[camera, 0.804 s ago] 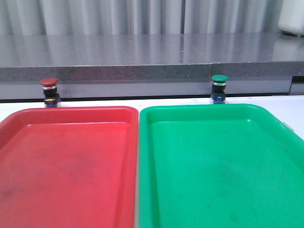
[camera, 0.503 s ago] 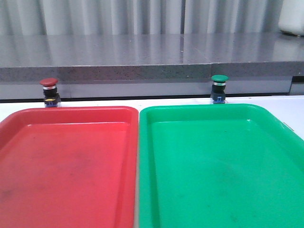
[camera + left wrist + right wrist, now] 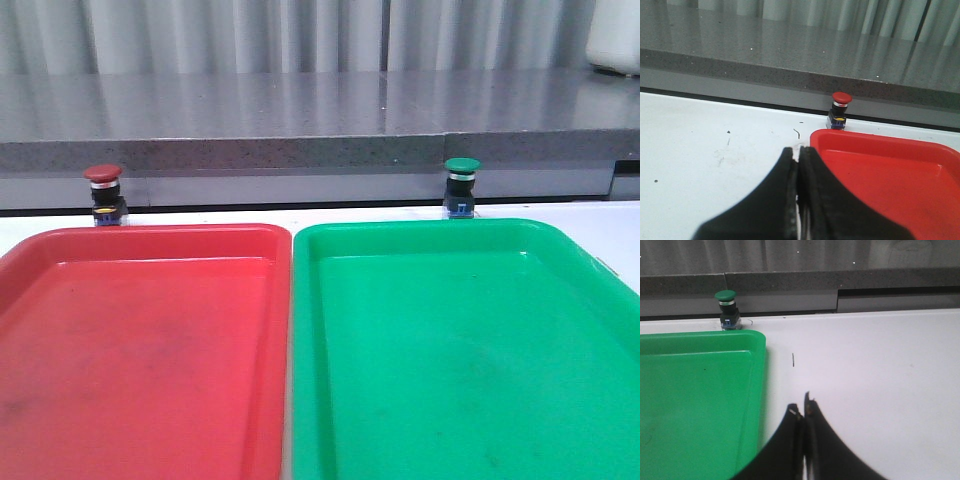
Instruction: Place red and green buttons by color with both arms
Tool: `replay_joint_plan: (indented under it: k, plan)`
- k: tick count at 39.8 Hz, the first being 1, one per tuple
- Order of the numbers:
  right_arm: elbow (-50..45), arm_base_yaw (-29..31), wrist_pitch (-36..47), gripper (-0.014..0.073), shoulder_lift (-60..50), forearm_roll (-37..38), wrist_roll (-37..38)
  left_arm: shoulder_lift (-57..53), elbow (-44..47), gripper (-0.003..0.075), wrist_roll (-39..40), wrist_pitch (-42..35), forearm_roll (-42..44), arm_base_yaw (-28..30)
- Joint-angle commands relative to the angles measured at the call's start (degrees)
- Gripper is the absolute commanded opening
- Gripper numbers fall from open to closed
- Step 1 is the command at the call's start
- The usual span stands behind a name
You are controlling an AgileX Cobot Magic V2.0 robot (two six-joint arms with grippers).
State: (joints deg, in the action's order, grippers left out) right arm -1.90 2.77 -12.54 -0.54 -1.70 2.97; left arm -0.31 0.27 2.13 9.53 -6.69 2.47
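The red button (image 3: 104,193) stands upright on the white table just behind the red tray (image 3: 140,345); it also shows in the left wrist view (image 3: 840,110). The green button (image 3: 461,185) stands upright just behind the green tray (image 3: 465,350); it also shows in the right wrist view (image 3: 726,308). My left gripper (image 3: 798,156) is shut and empty, over the table beside the red tray's outer corner, well short of the red button. My right gripper (image 3: 803,407) is shut and empty, beside the green tray's outer edge, well short of the green button. Neither gripper shows in the front view.
The two trays lie side by side, nearly touching, and fill the near table. A grey stone ledge (image 3: 320,150) runs along the back, right behind both buttons. White table (image 3: 875,370) lies outside each tray.
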Motion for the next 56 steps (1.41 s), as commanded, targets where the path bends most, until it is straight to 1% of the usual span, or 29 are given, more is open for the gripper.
replay_joint_plan:
  k: [1, 6, 11, 13, 17, 18, 20, 23, 26, 31, 33, 36, 39, 43, 49, 51, 53, 54, 55, 56]
  plan:
    - [0.7, -0.1, 5.0, -0.0125, -1.0, 0.3, -0.2, -0.9, 1.4, -0.002, -0.1, -5.0, -0.6, 0.1]
    - [0.7, -0.1, 5.2, -0.0125, -1.0, 0.2, -0.2, -0.9, 1.4, -0.002, -0.1, -5.5, -0.6, 0.1]
    - [0.7, -0.1, 6.6, -0.0125, -1.0, 0.1, -0.2, -0.9, 1.4, -0.002, -0.1, -8.0, -0.9, 0.1]
    - [0.8, -0.1, 7.9, -0.0125, -1.0, 0.1, -0.2, -0.9, 1.3, -0.002, -0.1, -10.2, -1.2, 0.1]
    - [2.3, -0.2, 9.4, -0.0125, -1.0, 0.1, -0.2, -0.9, 1.2, -0.002, -0.1, -17.9, -1.2, 0.1]
    - [3.1, -0.2, 9.4, -0.0125, -1.0, 0.1, -0.2, -0.9, 0.9, -0.002, -0.1, -20.3, -1.2, 0.1]
    - [5.3, -0.2, 9.3, -0.0125, -1.0, 0.1, -0.2, -0.9, -0.3, -0.002, -0.1, -22.5, -1.2, 0.1]
    - [8.2, -0.2, 9.2, -0.0123, -1.0, 0.1, -0.2, -0.5, -4.0, -0.002, -0.1, -20.6, -1.2, 0.1]
    - [12.2, -0.2, 7.4, -0.0123, -0.4, 0.1, -0.2, 1.0, -8.9, -0.002, -0.1, -16.1, -1.2, 0.1]
    - [20.2, -0.2, -1.3, -0.0123, 4.2, 0.1, -0.2, 7.0, -17.8, -0.002, -0.1, -8.9, -0.3, 0.1]
    - [23.3, -0.2, -4.7, -0.0123, 7.3, 0.1, -0.2, 10.0, -20.7, -0.002, -0.1, -5.7, 1.1, 0.1]
    - [27.8, -0.2, -7.5, -0.0123, 12.4, 0.1, -0.2, 14.9, -24.3, -0.002, -0.1, -2.8, 4.6, 0.1]
    - [31.4, -0.2, -9.1, -0.0123, 17.7, 0.1, -0.2, 18.9, -26.7, -0.002, -0.1, -1.6, 5.1, 0.1]
    - [33.8, -0.2, -9.5, -0.0123, 22.1, 0.1, -0.2, 21.9, -28.4, -0.002, -0.1, -1.5, 4.9, 0.1]
    - [33.7, -0.2, -8.6, -0.012, 23.6, 0.1, -0.2, 22.6, -28.5, -0.0016, -0.1, -1.5, 4.2, 0.1]
    - [33.7, -0.2, -8.6, -0.0103, 23.5, 0.1, -0.2, 22.6, -28.5, 0.0004, -0.1, -1.4, 4.2, 0.1]
    - [33.7, -0.2, -8.4, -0.0048, 23.5, 0.1, -0.2, 22.6, -28.5, 0.0069, -0.1, -1.4, 4.2, 0.1]
    - [33.7, -0.2, -8.4, -0.0018, 23.5, 0.1, -0.2, 22.6, -28.5, 0.0118, -0.1, -1.4, 4.2, 0.1]
    - [33.7, -0.2, -8.3, 0.0031, 23.5, 0.1, -0.2, 22.6, -28.5, 0.0161, -0.1, -1.4, 4.2, 0.1]
    - [33.7, -0.2, -8.2, 0.0073, 23.5, 0.1, -0.2, 22.6, -28.5, 0.0227, -0.1, -1.4, 4.2, 0.1]
